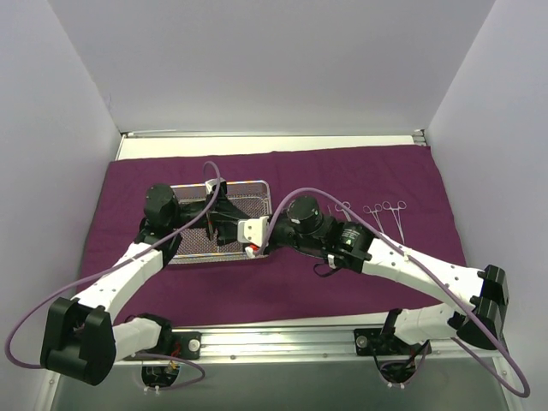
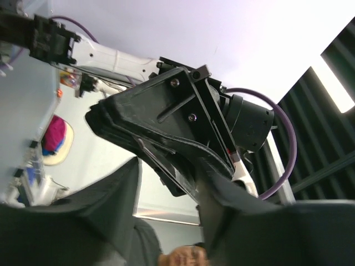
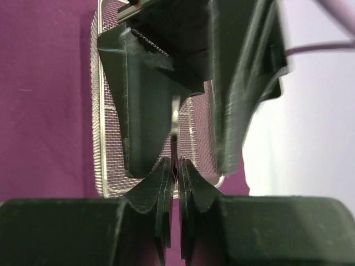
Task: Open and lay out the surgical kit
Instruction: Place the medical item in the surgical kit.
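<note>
One thin steel instrument [image 3: 176, 117] stood over the wire-mesh tray [image 1: 248, 183], its long axis running straight out from the right pincer [image 3: 175, 169]. That pincer was closed down to a sliver on the instrument's near end. The left pincer [image 1: 228, 224] faced it, fingers spread wide on either side of the steel and gripping nothing. We saw several instruments [image 1: 377, 214] lying in a row on the purple cloth [image 1: 342, 278] over the tabletop [image 1: 257, 144]. They lay well off to the right, so we judged the right arm the nearer carrier.
</note>
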`<act>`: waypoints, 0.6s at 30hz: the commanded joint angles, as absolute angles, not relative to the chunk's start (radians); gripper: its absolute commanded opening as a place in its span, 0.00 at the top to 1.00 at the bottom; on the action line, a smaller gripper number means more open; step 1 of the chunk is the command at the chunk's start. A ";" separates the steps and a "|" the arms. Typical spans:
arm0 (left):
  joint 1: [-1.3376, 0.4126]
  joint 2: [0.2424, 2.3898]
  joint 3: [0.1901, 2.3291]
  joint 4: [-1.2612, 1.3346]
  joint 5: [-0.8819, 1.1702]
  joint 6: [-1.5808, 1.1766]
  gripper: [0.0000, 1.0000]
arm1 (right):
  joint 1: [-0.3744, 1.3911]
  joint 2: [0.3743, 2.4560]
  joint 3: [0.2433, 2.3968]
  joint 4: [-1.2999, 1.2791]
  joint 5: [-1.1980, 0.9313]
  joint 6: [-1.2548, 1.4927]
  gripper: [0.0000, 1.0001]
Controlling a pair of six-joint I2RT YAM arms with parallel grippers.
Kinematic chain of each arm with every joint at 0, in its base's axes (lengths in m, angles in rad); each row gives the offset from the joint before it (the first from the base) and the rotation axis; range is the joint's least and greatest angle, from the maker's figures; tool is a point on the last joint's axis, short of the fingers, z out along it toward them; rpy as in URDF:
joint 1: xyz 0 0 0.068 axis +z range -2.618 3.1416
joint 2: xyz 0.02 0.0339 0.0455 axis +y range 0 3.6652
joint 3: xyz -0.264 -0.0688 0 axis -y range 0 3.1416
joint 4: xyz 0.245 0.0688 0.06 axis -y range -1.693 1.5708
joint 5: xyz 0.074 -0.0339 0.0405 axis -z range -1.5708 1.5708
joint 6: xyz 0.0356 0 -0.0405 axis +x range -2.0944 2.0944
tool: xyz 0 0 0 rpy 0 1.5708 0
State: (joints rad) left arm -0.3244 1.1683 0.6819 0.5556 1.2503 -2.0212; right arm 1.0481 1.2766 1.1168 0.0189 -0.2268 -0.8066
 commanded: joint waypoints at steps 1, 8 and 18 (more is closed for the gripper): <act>-0.321 1.173 0.732 0.600 1.233 -2.189 0.40 | 1.035 1.229 1.094 0.115 -0.226 -0.706 1.00; -0.278 1.170 0.805 0.258 1.252 -1.916 0.28 | 0.974 1.207 1.052 0.040 -0.239 -0.601 1.00; -0.160 1.282 1.047 -0.334 0.973 -1.393 0.24 | 0.813 1.161 1.002 -0.115 -0.129 -0.177 1.00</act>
State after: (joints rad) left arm -0.1730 1.2308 0.9146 -0.0692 1.1213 -1.6379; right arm 0.8742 1.1625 0.9852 -0.0486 -0.2020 -0.3813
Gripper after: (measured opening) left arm 0.755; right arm 0.064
